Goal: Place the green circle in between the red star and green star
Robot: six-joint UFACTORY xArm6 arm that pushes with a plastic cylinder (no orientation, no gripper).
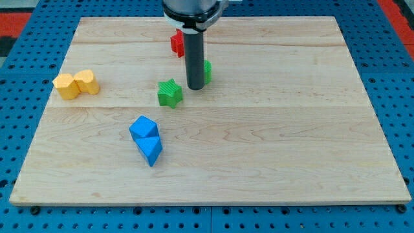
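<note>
The green star [169,92] lies left of the board's middle. The red star [176,43] sits near the view's top, partly hidden by the rod. The green circle [207,71] shows only as a sliver at the rod's right side, mostly hidden behind it. My tip [195,87] rests on the board just right of the green star, touching or nearly touching the green circle's left front side. The circle lies below and right of the red star, up and right of the green star.
Two yellow blocks [76,84] sit together at the view's left. Two blue blocks [147,139] touch each other below the green star. The wooden board [291,129] sits on a blue pegboard surface.
</note>
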